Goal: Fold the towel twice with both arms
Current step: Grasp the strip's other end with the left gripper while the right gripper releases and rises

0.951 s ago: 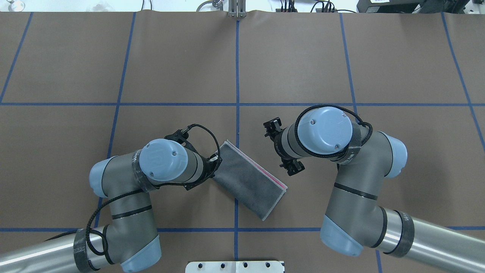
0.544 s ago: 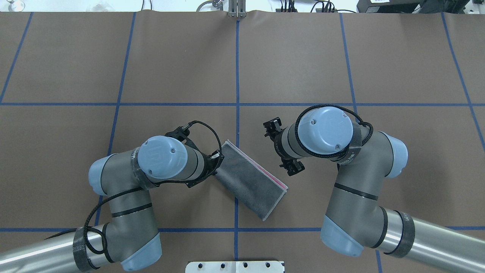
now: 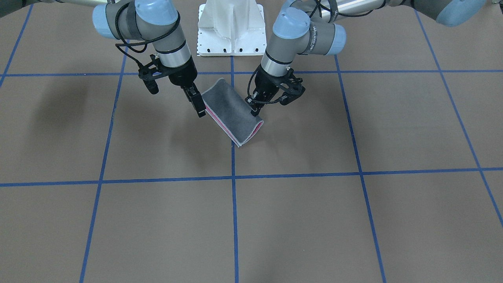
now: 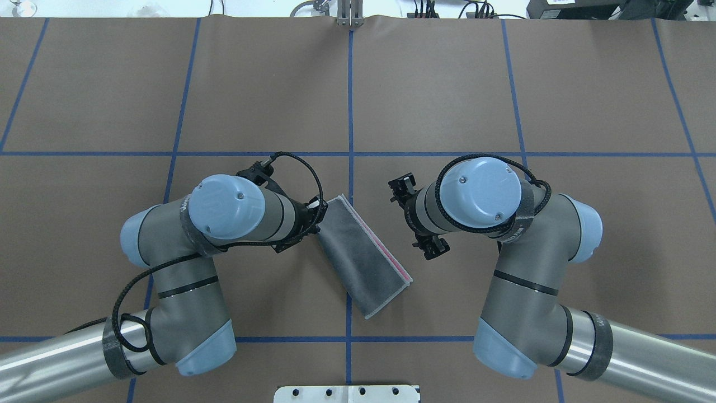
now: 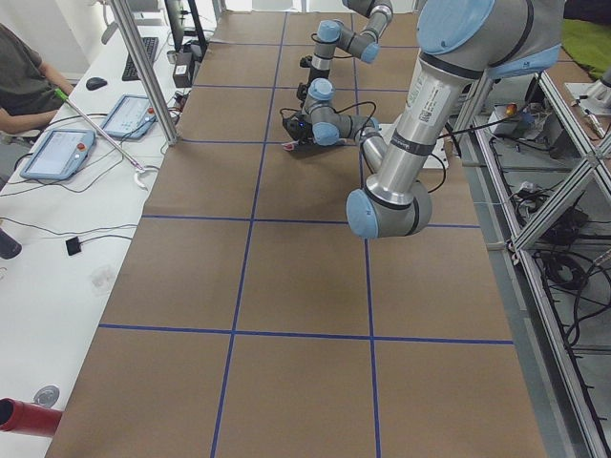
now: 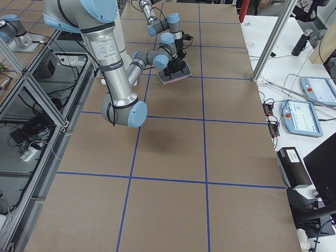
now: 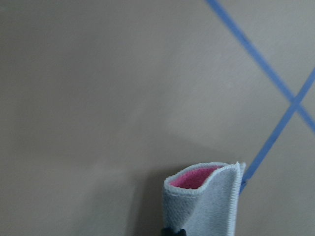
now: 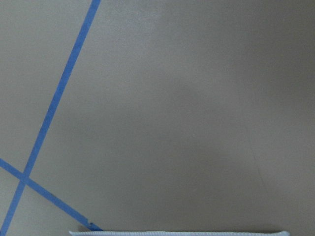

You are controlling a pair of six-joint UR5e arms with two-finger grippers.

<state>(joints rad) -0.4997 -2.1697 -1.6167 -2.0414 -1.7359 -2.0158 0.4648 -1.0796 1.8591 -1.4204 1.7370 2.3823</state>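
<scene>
The towel (image 4: 363, 257) lies folded in half near the table's middle, dark grey outside with a pink strip along its open long edge. It also shows in the front view (image 3: 232, 110). My left gripper (image 3: 254, 111) is shut on the towel's folded edge near the far corner. The left wrist view shows that end raised and curled, the pink inside (image 7: 197, 179) showing. My right gripper (image 3: 201, 112) hangs beside the towel's pink edge near the near corner and looks open and empty. The right wrist view shows only a strip of stitched border (image 8: 177, 232).
The table is covered in brown paper with a grid of blue tape lines (image 4: 350, 112). The white pedestal base (image 3: 231, 27) stands at the robot's edge. Side desks with tablets (image 6: 303, 116) and a seated operator (image 5: 24, 81) line the table's far side.
My left arm has moved up and away from the robot with the towel's edge. The towel has turned and shifted left and away too. The right arm has not moved.
</scene>
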